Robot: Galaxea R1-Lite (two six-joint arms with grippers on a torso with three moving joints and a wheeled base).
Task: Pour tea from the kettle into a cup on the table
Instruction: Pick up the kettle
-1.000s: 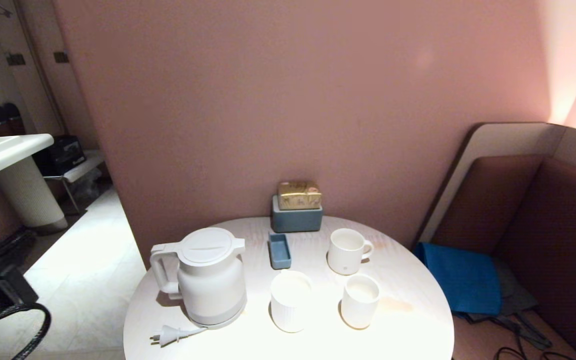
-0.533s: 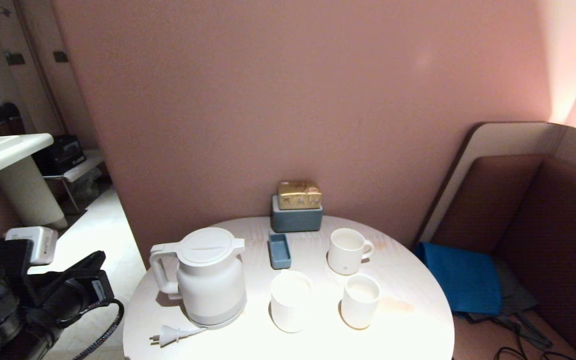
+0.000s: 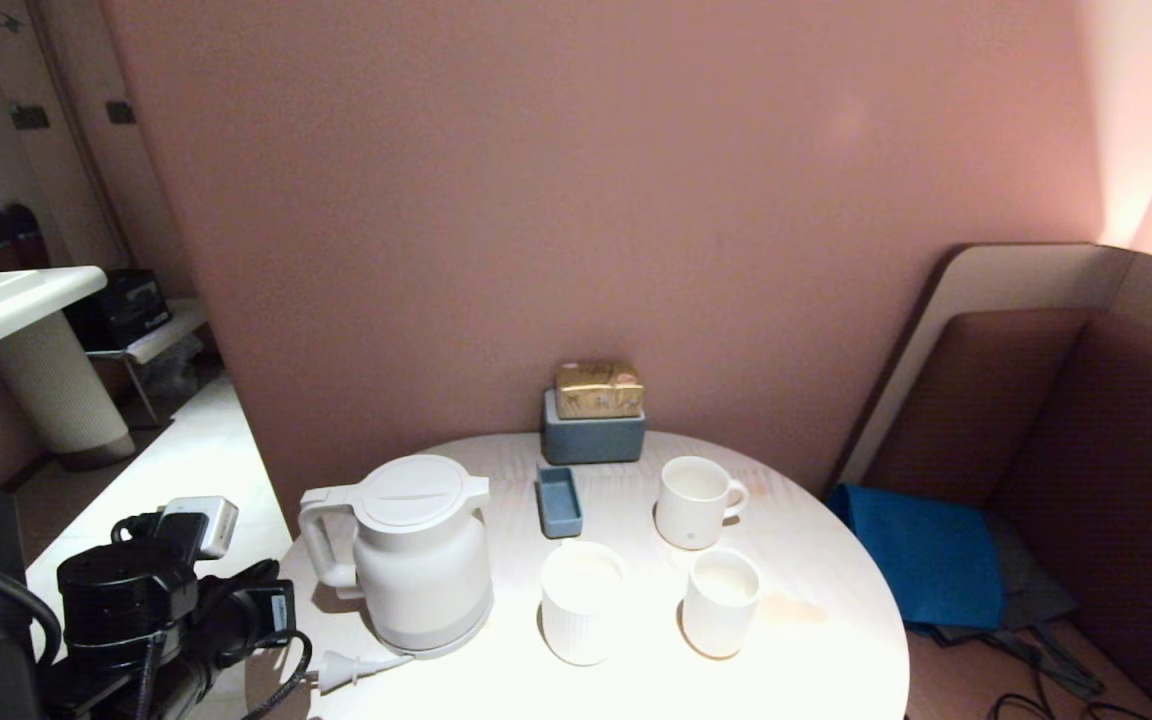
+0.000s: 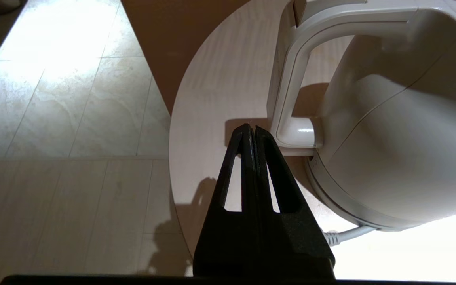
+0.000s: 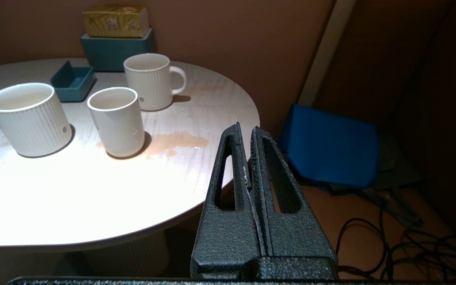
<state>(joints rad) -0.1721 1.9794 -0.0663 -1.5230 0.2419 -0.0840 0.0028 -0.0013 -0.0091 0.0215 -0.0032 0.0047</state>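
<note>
Left to right. My left gripper [image 4: 251, 128] sits at the table's [image 3: 836, 640] left edge, its fingers pressed together and empty, tips just beside the lower foot of the kettle's [image 3: 421, 550] loop handle [image 3: 321, 540]. The kettle stands upright on its base, lid on, with its plug [image 3: 336, 668] lying loose in front. To its right come the ribbed cup [image 3: 581, 600], then the small plain cup [image 3: 721, 600], my pouring target, with the mug [image 3: 693, 500] behind it. A reddish puddle [image 5: 176, 142] lies on the table just beside the small cup. My right gripper [image 5: 246, 130] hangs past the table's right edge, fingers together and holding nothing.

Risks, as I judge them: with closed fingers I would shove the handle and turn the kettle rather than grasp it, so I must open first. The loose cord could drag when I lift. The puddle suggests a misaimed pour would spill again, and the three white cups stand close enough for me to fill the wrong one.
</note>
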